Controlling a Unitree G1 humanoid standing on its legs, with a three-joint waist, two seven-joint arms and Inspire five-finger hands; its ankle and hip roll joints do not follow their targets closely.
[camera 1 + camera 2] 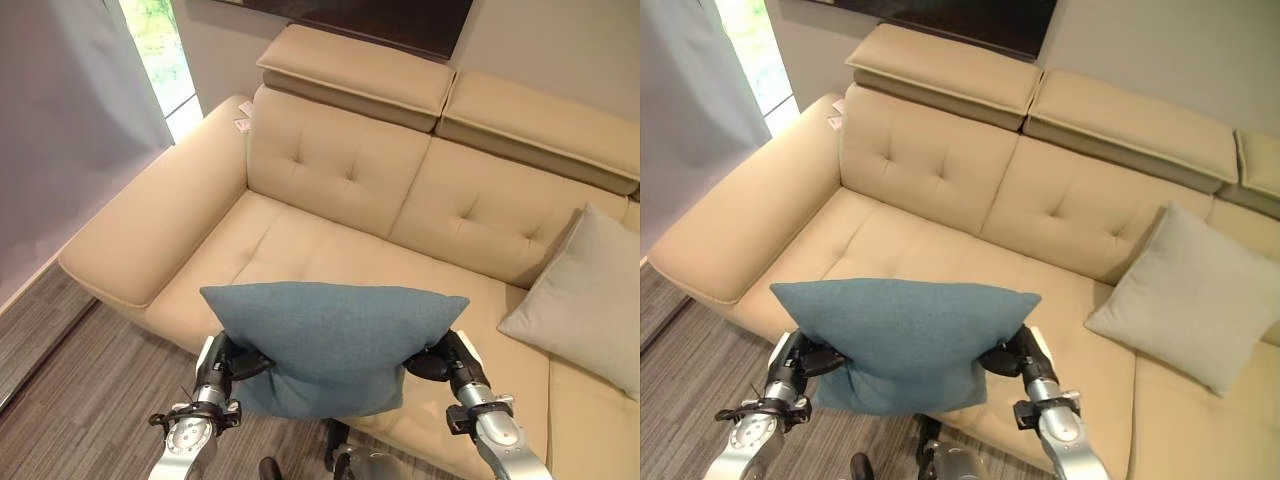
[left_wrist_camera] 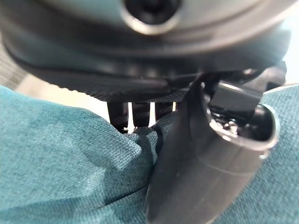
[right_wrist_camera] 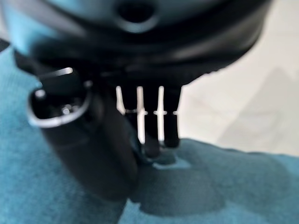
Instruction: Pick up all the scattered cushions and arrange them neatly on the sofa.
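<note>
A teal cushion point(image 1: 330, 340) hangs in the air just before the front edge of the beige sofa point(image 1: 330, 170), over its left seat. My left hand point(image 1: 228, 362) pinches its left side and my right hand point(image 1: 440, 358) pinches its right side. In the left wrist view the thumb point(image 2: 205, 163) presses into the teal fabric point(image 2: 60, 168) with the fingers behind it. The right wrist view has the thumb point(image 3: 88, 140) and fingers point(image 3: 154, 126) clamped on the same fabric point(image 3: 224, 186). A grey cushion point(image 1: 1190, 295) leans against the backrest across the middle and right seats.
The sofa's wide left armrest point(image 1: 150, 220) lies to the left, with a grey curtain point(image 1: 70, 120) and window beyond it. Grey wood floor point(image 1: 90, 400) runs below the sofa front. The left seat is bare.
</note>
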